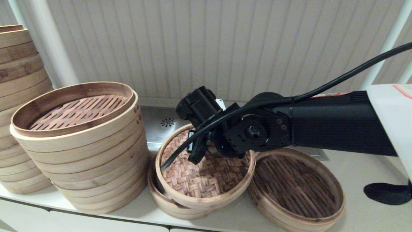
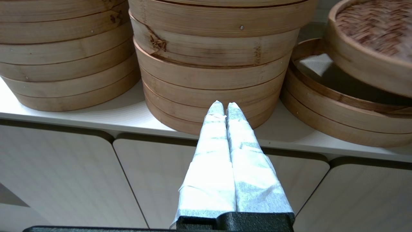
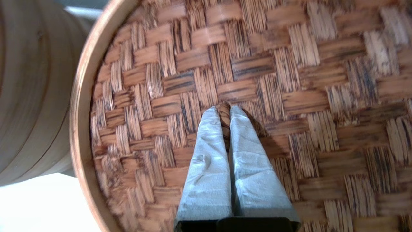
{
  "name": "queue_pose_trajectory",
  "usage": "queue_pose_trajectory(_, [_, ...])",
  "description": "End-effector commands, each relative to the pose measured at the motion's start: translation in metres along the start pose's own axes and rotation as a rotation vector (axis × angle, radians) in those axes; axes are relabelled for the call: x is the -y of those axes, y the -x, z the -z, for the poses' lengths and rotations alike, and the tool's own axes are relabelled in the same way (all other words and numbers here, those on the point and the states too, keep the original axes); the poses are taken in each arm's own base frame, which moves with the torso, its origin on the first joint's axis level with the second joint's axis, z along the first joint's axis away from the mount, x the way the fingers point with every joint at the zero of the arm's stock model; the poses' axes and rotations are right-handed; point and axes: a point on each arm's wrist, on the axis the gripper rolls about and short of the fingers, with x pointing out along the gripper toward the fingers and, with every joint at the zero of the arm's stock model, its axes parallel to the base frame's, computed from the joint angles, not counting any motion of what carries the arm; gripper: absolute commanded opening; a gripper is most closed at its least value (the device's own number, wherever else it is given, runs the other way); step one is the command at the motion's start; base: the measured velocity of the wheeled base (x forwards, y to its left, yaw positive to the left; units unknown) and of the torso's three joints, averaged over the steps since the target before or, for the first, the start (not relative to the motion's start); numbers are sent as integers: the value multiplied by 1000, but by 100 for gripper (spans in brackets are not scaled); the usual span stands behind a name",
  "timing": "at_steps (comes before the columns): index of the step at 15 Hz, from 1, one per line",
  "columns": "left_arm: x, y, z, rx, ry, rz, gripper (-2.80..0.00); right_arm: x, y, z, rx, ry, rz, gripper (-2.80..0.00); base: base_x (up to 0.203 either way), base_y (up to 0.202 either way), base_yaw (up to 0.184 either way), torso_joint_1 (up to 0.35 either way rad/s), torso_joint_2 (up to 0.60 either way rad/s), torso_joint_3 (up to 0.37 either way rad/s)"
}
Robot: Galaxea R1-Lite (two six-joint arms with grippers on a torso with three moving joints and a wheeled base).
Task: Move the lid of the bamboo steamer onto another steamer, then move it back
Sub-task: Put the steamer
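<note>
The bamboo steamer lid [image 1: 206, 180] hangs tilted, its woven panel facing up. My right gripper [image 3: 225, 109] is shut on a small woven loop at the centre of the lid [image 3: 289, 64]; in the head view the wrist hides the fingers. Under the lid sits another steamer [image 1: 161, 193], a low pale basket. In the left wrist view a gap shows between the lid [image 2: 370, 29] and this steamer [image 2: 322, 106], with its white liner [image 2: 317, 63] visible. My left gripper [image 2: 225, 103] is shut and empty, low in front of the shelf edge.
A tall stack of pale tiers [image 1: 80, 145] stands just left of the low steamer, with a second stack [image 1: 19, 96] at the far left. A low basket with a dark slatted floor [image 1: 296, 183] lies right of the lid. Cabinet doors [image 2: 64, 174] run below the white shelf [image 2: 112, 116].
</note>
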Motion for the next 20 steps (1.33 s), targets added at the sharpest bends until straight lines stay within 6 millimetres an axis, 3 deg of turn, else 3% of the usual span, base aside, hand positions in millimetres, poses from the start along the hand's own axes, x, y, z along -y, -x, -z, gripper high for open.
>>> queue_pose_trajectory(1, [0, 0, 0, -1, 0, 0, -280, -4, -7, 5, -9, 6, 4, -280, 0, 0, 0, 0, 0, 0])
queue_pose_trajectory(20, [0, 0, 0, -1, 0, 0, -280, -20, -31, 18, -66, 26, -59, -280, 0, 0, 0, 0, 0, 0])
